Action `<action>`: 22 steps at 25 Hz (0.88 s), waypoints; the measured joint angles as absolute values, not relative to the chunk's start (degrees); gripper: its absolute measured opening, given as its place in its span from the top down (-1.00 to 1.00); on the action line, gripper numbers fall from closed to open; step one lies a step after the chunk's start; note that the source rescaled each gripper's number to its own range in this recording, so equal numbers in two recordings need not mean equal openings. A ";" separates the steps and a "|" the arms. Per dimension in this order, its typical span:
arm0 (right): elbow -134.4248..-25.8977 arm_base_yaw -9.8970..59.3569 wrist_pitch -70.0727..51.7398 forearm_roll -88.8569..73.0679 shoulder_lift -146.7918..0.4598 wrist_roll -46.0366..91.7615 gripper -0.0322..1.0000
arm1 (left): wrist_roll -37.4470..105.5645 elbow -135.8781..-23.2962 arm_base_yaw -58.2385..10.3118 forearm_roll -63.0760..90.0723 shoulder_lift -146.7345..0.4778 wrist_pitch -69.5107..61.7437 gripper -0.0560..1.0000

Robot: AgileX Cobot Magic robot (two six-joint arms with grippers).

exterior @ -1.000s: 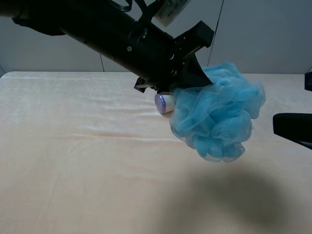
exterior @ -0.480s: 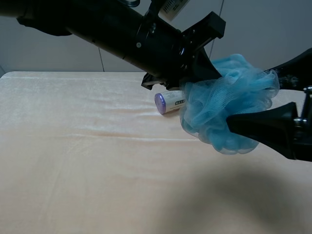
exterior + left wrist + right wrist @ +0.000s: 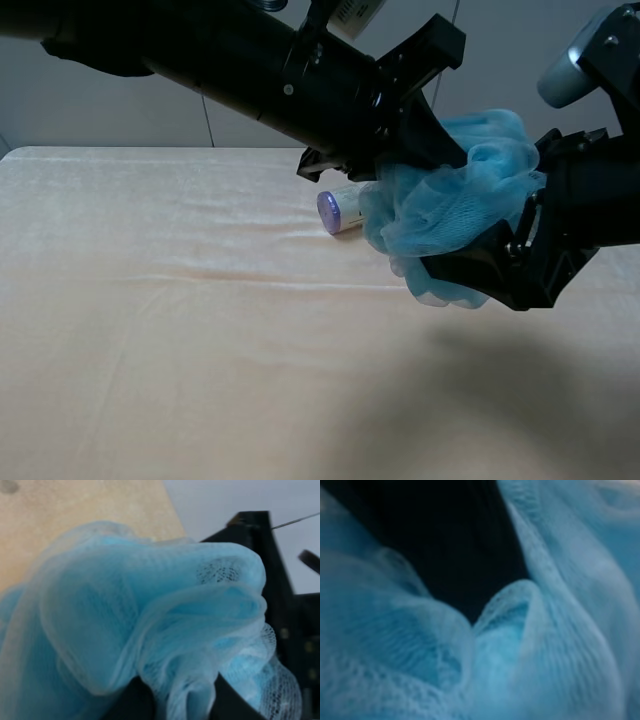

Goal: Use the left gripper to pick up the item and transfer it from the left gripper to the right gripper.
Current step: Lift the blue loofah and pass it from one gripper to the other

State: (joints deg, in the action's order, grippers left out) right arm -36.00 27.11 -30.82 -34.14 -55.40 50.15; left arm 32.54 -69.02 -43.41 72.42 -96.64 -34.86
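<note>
The light-blue mesh pouf (image 3: 455,205) hangs in the air above the table's right half. My left gripper (image 3: 440,152), the thick black arm with wedge fingers, is shut on its upper left side. In the left wrist view the pouf (image 3: 125,620) fills the frame and bulges over the left gripper (image 3: 175,702). My right gripper (image 3: 490,210) reaches in from the right with its jaws spread around the pouf, one finger (image 3: 470,270) below it. Its black frame also shows in the left wrist view (image 3: 285,610). The right wrist view shows blurred pouf mesh (image 3: 420,645) up close, with a large black gripper part pressing into it.
A purple-capped cream canister (image 3: 338,210) lies on its side on the cream cloth-covered table (image 3: 150,330), just behind and left of the pouf. A grey wall (image 3: 540,70) stands behind the table.
The left gripper has lifted the pouf a little up and to the right. The right gripper has come in from the right edge and now straddles the pouf.
</note>
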 joint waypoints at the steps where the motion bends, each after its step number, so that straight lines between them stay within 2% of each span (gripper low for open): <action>1: -36.00 27.11 -30.82 -34.14 -55.47 50.15 -0.88 | 32.96 -69.02 -43.41 73.11 -96.64 -34.91 0.84; 2: -36.00 27.11 -30.82 -34.14 -55.47 50.15 -0.63 | 33.12 -69.02 -43.41 73.68 -96.64 -34.91 0.85; 5: -36.00 27.11 -31.49 -33.64 -55.54 50.15 0.35 | 33.32 -69.02 -43.29 74.87 -96.64 -34.91 0.87; 6: -36.00 27.11 -31.62 -33.46 -55.63 50.15 0.54 | 33.36 -69.02 -43.27 75.00 -96.53 -34.91 0.87; 18: -36.00 27.11 -32.11 -33.08 -55.74 50.15 0.64 | 33.34 -69.02 -43.17 75.13 -96.53 -35.98 0.89; 22: -36.00 27.11 -32.11 -33.07 -55.74 50.15 0.72 | 33.29 -69.02 -42.10 75.49 -96.47 -38.33 0.76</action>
State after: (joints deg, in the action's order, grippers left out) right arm -36.00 27.11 -32.11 -33.07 -55.74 50.15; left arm 33.29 -69.02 -42.10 75.49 -96.47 -38.33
